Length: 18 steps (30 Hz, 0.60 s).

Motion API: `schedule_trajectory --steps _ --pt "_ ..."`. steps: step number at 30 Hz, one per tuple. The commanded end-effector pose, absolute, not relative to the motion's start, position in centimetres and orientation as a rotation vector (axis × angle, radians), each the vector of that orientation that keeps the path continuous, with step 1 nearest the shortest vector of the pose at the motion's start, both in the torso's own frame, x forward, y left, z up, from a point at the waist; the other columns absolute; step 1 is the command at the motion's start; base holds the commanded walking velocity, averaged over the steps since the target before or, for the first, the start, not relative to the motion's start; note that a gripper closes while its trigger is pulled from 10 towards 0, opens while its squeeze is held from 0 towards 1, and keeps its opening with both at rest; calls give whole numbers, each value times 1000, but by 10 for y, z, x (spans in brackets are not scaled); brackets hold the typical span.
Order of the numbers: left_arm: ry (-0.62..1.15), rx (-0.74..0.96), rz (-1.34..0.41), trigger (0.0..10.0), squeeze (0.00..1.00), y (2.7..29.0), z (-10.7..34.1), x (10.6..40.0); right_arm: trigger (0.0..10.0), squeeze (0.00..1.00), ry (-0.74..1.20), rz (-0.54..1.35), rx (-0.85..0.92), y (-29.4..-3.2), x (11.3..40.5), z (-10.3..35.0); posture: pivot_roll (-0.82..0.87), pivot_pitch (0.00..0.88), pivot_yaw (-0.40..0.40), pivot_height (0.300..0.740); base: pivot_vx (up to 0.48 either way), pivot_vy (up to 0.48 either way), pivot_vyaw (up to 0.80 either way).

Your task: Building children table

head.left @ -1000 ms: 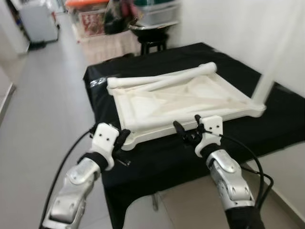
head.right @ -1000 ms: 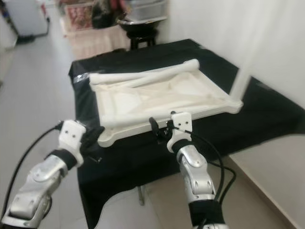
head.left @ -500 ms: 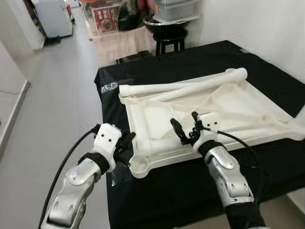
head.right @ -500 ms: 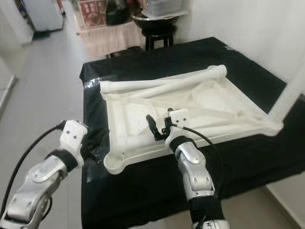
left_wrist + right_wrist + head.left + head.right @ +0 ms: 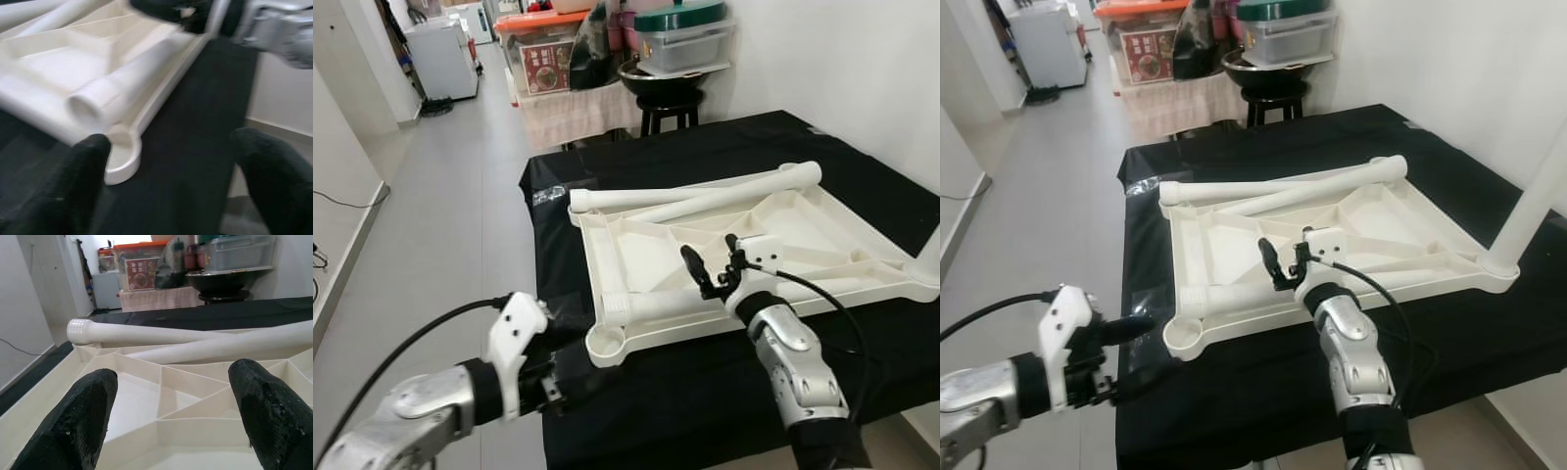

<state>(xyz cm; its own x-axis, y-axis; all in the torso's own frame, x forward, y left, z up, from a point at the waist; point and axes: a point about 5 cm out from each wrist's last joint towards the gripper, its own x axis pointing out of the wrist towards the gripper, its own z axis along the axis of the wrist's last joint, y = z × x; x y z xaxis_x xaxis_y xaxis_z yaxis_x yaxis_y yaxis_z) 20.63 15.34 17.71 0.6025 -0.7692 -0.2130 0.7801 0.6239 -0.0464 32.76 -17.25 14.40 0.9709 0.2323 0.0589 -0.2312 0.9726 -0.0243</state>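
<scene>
Hovering over tabletop (image 5: 773, 245) near edge, right gripper (image 5: 717, 269) fingers wide; left gripper (image 5: 1121, 333) fingers wide beside corner.

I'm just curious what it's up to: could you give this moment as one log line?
stage: building children's table | tabletop: upside down on black table | one leg: upright in corner socket | right gripper: open over tabletop | left gripper: open by near corner

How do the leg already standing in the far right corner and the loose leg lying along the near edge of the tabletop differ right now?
The standing leg is upright, seated in the corner socket of the upside-down tabletop; the loose leg lies flat inside the near rim. The standing leg rises out of the picture; the loose leg shows its threaded end. The right tool, open, hovers over the ribs beyond the loose leg, away from the standing one. Both are white round plastic tubes.
</scene>
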Motion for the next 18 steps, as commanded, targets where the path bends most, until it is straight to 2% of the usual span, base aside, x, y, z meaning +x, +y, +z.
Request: schedule_trajectory --steps 1,4,7,9,13,16,18 --pt "289 35 -819 10000 1000 165 166 212 10000 0 -76 230 -21 -172 331 147 -11 0 62 740 0 0 0" --pt "304 19 -788 10000 1000 166 161 215 10000 0 -75 226 -25 -174 331 148 -11 0 62 740 0 0 0" --pt "328 -40 -684 10000 1000 169 154 227 10000 0 -71 209 -38 -179 331 147 -13 0 61 740 0 0 0" --pt "328 -40 -684 10000 1000 169 154 227 10000 0 -71 209 -38 -179 331 147 -13 0 61 740 0 0 0" --pt "326 -186 -694 10000 1000 155 155 239 10000 0 -64 192 -56 -183 332 147 -27 0 62 740 0 0 0" --pt "326 -211 -695 10000 1000 153 155 243 10000 0 -64 192 -59 -183 332 147 -29 0 62 740 0 0 0" --pt "327 -245 -684 10000 961 154 155 248 10000 0 -64 191 -61 -183 332 147 -29 0 62 740 0 0 0"
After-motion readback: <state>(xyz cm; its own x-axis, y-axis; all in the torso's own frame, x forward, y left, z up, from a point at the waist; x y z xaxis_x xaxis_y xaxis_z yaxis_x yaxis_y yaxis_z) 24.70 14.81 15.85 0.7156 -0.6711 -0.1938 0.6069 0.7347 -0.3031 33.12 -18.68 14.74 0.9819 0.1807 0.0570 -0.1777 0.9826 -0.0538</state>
